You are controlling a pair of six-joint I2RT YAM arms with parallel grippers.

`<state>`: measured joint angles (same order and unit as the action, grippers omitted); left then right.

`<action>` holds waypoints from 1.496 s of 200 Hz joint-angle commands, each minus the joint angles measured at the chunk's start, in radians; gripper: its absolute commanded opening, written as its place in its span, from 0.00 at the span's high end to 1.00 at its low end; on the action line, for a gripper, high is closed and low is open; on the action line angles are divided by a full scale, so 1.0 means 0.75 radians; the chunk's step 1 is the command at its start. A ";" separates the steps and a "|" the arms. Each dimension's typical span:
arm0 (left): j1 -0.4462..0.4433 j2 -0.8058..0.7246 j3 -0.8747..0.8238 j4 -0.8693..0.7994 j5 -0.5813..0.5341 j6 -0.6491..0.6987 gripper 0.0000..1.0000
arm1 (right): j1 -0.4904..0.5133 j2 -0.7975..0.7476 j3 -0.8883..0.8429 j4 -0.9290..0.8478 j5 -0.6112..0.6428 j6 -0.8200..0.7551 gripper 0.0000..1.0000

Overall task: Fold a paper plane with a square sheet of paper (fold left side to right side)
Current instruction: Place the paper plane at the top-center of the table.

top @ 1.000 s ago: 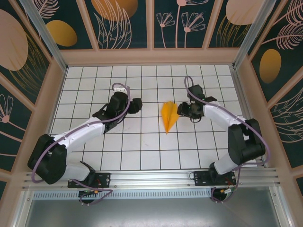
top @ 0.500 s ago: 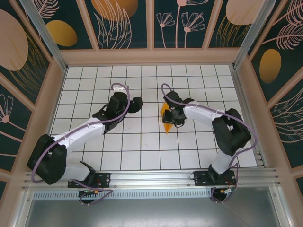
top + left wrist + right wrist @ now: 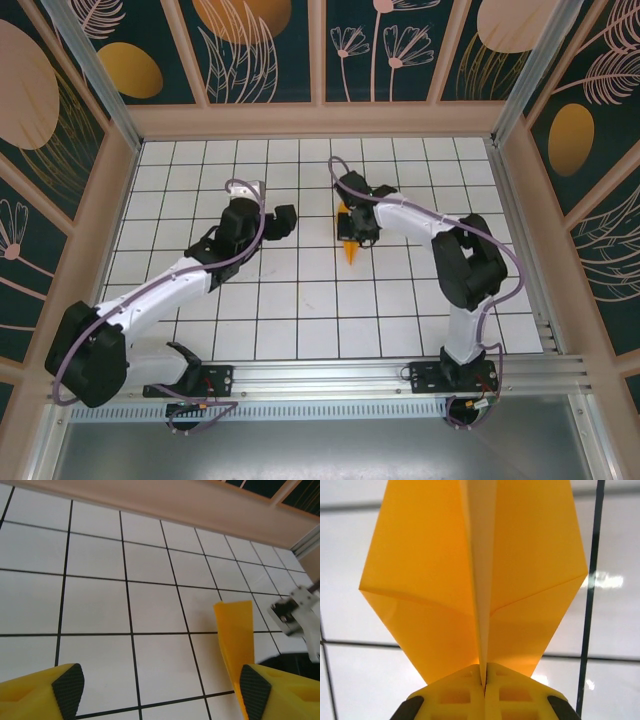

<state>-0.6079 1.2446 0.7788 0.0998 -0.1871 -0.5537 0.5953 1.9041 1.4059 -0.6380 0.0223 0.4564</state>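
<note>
Swung in from 3 o'clock, right tool (image 3: 351,224) pinches the paper plane (image 3: 470,555) ridge; plane points to 6; left tool (image 3: 160,690) spread.

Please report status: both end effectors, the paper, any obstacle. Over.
Right end effector shut on the paper plane, at its centre ridge. Left end effector open, apart from the plane. No obstacle between them.

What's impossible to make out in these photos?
- Top view: the right arm covers most of the paper plane, leaving its tip.
- Left wrist view: a finger of the left pincer hides one end of the plane.
- Right wrist view: the top edge cuts off the plane's far end; the right pincer hides the clamped fold.
</note>
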 commanded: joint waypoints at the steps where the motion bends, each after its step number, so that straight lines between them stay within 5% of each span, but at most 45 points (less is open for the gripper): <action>1: -0.002 -0.099 -0.030 -0.022 -0.019 0.031 0.09 | -0.053 0.089 0.160 -0.125 0.044 -0.092 0.99; 14: -0.003 -0.144 -0.048 -0.028 -0.022 0.029 0.02 | -0.057 0.157 0.266 -0.170 0.036 -0.106 0.99; 77: -0.003 -0.205 -0.063 -0.098 -0.029 0.035 0.02 | -0.106 0.460 0.690 -0.354 0.105 -0.168 0.99; 136: -0.002 -0.183 -0.065 -0.100 -0.008 0.037 0.02 | -0.115 0.566 0.744 -0.350 0.069 -0.185 0.95; 166: -0.002 -0.179 -0.063 -0.097 -0.004 0.035 0.01 | -0.111 0.549 0.734 -0.355 0.058 -0.193 0.85; 244: 0.035 -0.181 -0.066 -0.005 -0.029 -0.036 0.01 | -0.074 0.162 0.587 -0.384 0.150 -0.181 0.50; 279: 0.167 -0.202 -0.093 0.031 -0.035 -0.090 0.02 | -0.091 -0.200 0.282 -0.232 0.190 -0.170 0.34; 299: 0.205 -0.234 -0.128 0.064 -0.212 -0.039 0.01 | -0.153 -0.480 -0.020 0.010 0.221 -0.181 0.23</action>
<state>-0.4866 1.1034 0.7147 0.0872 -0.2161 -0.5926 0.5285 1.7332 1.5955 -0.7944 0.1318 0.3187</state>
